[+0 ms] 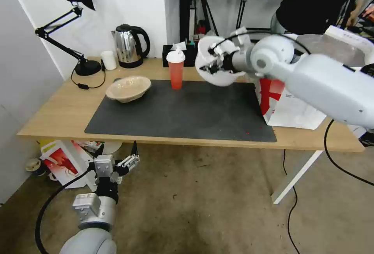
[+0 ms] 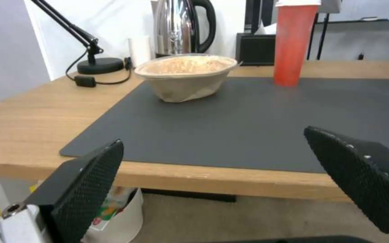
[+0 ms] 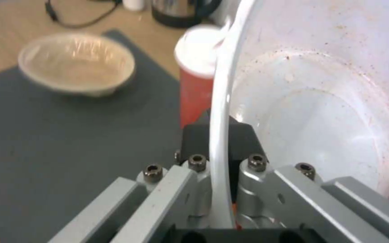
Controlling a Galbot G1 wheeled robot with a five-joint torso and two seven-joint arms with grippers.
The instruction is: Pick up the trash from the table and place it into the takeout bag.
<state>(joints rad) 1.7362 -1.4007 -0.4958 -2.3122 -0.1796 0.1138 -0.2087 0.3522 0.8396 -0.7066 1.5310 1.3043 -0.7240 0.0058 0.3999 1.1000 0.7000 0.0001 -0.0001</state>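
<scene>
The right gripper point(image 1: 213, 61) is clamped on the rim of the white bowl point(image 1: 218, 75), tilted in air above the mat point(image 1: 179, 113), near the red-white bag point(image 1: 288, 106), probably so it clears the bag edge. The left gripper point(image 1: 126, 160) waits below the table point(image 1: 54, 113), fingers apart.

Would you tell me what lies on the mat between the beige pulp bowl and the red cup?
Nothing: in the head view, bare dark mat separates the pulp bowl from the red cup.

The left tool point(image 2: 212, 168) hangs open before the table point(image 2: 32, 118) edge, beyond it the beige pulp bowl point(image 2: 185, 77) and red cup point(image 2: 293, 44) on the dark mat point(image 2: 248, 125).
</scene>
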